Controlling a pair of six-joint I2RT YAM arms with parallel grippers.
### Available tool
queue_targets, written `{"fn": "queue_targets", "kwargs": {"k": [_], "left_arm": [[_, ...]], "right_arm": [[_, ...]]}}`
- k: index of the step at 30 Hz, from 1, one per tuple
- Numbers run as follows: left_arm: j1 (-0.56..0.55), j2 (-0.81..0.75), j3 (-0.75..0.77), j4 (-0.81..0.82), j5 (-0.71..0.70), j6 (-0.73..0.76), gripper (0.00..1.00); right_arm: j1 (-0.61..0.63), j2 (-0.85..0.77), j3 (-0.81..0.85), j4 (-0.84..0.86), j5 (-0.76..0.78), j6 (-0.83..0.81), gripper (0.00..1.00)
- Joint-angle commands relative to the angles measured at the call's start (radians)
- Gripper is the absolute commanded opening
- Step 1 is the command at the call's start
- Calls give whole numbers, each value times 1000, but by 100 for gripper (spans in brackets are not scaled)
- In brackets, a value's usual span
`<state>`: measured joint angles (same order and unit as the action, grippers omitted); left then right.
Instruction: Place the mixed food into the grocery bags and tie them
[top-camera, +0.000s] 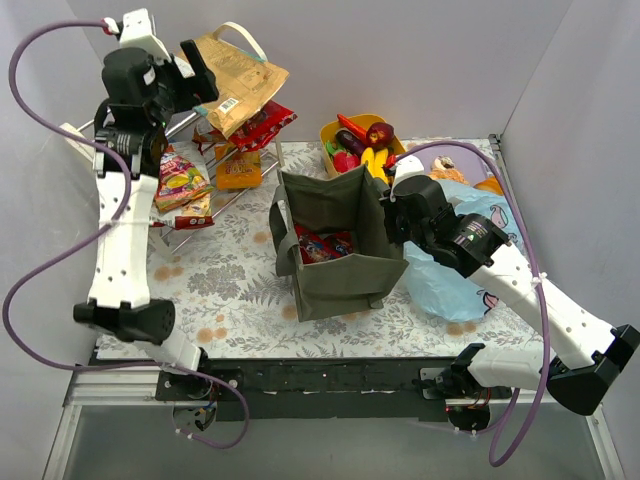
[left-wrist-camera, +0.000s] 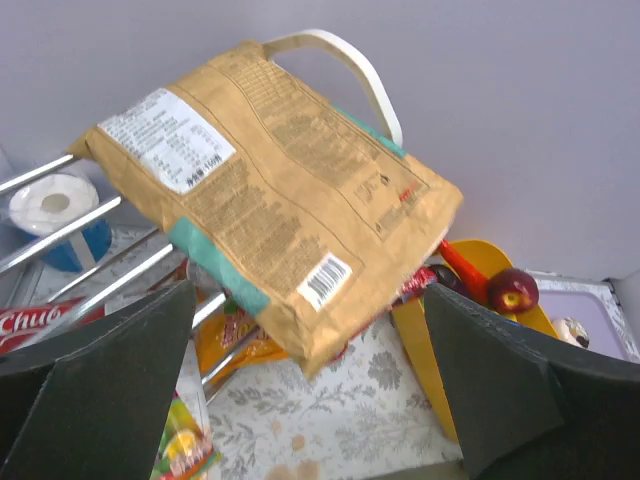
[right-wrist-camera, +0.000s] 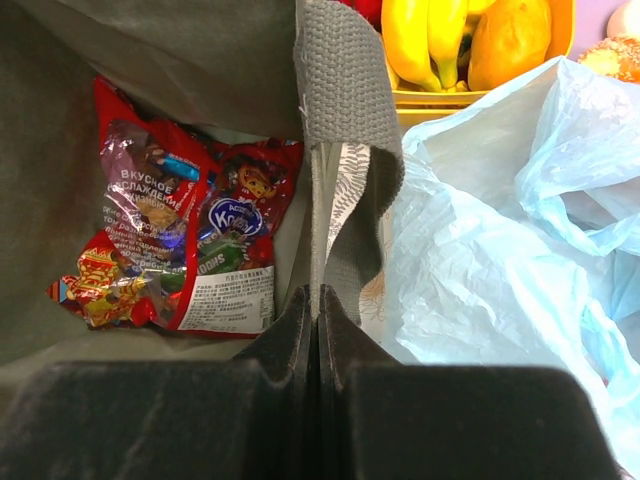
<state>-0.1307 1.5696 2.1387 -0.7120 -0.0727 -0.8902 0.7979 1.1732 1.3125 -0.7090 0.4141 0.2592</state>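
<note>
Left gripper (left-wrist-camera: 308, 295) spread, right gripper (right-wrist-camera: 318, 297) pinching tote (top-camera: 345, 287)

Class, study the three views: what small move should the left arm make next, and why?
Probably ease the open left pincer forward until it straddles the near edge of the tan paper packet, then close. The packet lies tilted on the wire rack, ungripped, while the right pincer is shut on the rim of the green tote, holding it open with a red snack packet inside.
</note>
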Motion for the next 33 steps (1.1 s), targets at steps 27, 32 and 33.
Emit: {"fn": "queue_targets", "kwargs": {"k": [27, 32, 33], "left_arm": [[350, 336, -33, 328, 415, -292, 93], [350, 369, -16, 353, 421, -303, 87], [350, 377, -8, 352, 424, -303, 85]], "right_arm": [[-2, -72, -30, 23, -51, 22, 2], [-2, -47, -13, 19, -51, 15, 2], [-2, -46, -13, 19, -52, 15, 2]]}}
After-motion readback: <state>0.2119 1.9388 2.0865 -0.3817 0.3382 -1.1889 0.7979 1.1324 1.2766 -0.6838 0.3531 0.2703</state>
